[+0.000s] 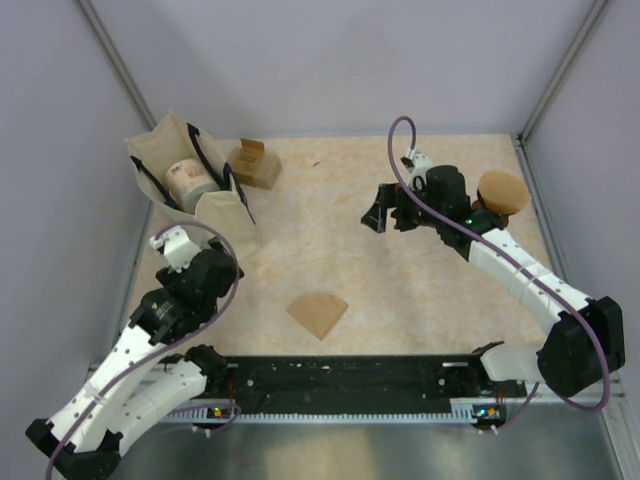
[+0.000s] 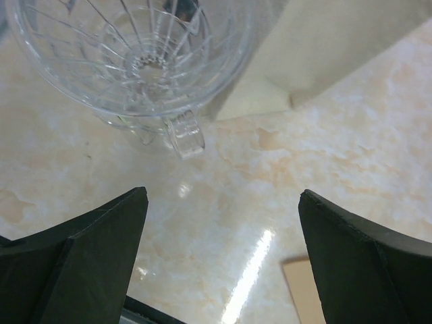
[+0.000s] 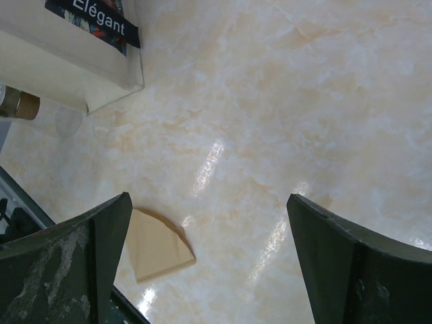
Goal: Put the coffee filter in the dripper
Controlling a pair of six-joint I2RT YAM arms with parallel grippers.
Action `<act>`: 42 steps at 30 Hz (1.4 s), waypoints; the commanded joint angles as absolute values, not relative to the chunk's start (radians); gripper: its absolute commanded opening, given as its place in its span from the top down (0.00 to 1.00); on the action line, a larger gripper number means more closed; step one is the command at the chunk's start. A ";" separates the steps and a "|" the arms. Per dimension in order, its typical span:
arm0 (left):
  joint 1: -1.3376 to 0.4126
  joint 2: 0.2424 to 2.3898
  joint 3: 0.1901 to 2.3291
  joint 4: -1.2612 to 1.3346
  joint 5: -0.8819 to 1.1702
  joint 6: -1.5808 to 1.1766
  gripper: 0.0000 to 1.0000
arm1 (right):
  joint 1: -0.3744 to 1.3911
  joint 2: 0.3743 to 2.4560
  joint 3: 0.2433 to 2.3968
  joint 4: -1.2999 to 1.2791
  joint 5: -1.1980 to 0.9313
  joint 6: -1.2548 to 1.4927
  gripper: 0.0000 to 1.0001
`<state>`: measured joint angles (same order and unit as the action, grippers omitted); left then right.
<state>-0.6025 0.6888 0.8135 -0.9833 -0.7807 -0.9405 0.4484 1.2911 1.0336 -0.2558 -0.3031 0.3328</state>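
Holds nothing in left gripper (image 2: 223, 202) or right gripper (image 3: 209, 202), jaws apart. Risks crumpling the flat-lying coffee filter (image 1: 318, 313) by the desk's (image 1: 400, 290) near edge, or toppling the light dripper (image 2: 135, 61).

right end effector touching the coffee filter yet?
Apart. Top external view: the coffee filter lies flat on the table, a wide stretch of bare surface separating it from the open right end effector.

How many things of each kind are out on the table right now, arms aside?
Loose coffee filter: 1
Filter stack: 1
Glass dripper: 1
Tote bag: 1
Roll inside the bag: 1
Cardboard box: 1
Total: 6
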 commanded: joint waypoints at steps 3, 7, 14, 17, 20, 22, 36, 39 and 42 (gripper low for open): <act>-0.601 0.591 0.847 -0.962 -0.548 -0.853 0.01 | 0.422 1.258 1.031 -0.209 -0.331 0.388 0.01; -0.600 0.565 0.847 -0.962 -0.390 -0.839 0.01 | 0.413 1.264 1.016 -0.204 -0.393 0.452 0.01; -0.607 0.543 0.759 -0.813 -0.132 -0.795 0.03 | 0.364 1.403 0.971 -0.178 -0.719 0.528 0.01; -0.623 0.546 0.697 -0.701 -0.036 -0.788 0.02 | 0.434 1.437 0.968 -0.213 -0.698 0.445 0.01; -0.658 0.575 0.576 -0.502 0.087 -0.808 0.01 | 0.544 1.477 0.904 -0.073 -0.680 0.481 0.01; -0.672 0.610 0.516 -0.401 0.126 -0.819 0.01 | 0.612 1.517 0.903 -0.080 -0.655 0.430 0.01; -0.749 0.781 0.304 -0.120 0.202 -0.874 0.01 | 0.698 1.707 0.864 0.067 -0.624 0.463 0.11; -0.752 0.811 0.269 -0.045 0.232 -0.893 0.01 | 0.696 1.730 0.861 0.060 -0.635 0.468 0.16; -0.750 0.859 0.265 -0.017 0.226 -0.894 0.01 | 0.701 1.746 0.862 0.051 -0.647 0.471 0.20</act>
